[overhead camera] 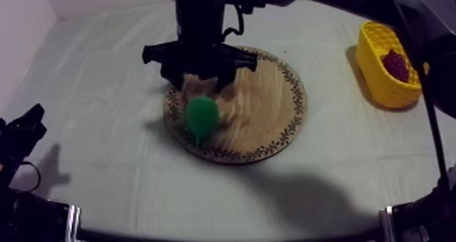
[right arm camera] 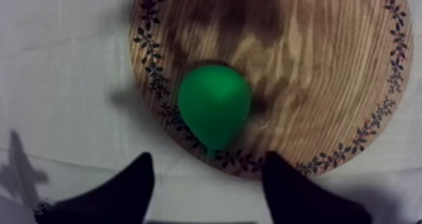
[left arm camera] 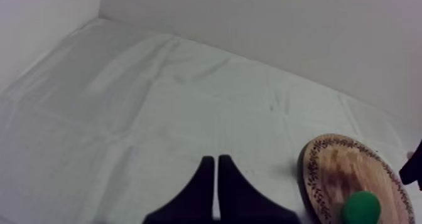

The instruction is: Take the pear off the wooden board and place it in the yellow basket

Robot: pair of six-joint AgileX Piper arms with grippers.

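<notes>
The right gripper (right arm camera: pixel 208 159), fingers released, hangs above the pear (right arm camera: pixel 215 104) near the rim of the board (right arm camera: pixel 314 63); the left gripper (left arm camera: pixel 216 164) is clenched. An off-centre squeeze could roll it off.

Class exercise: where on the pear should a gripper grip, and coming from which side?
Probably the wide belly of the pear, from above: it lies near the rim of the board, narrow end toward the open right gripper, which could straddle it.
</notes>
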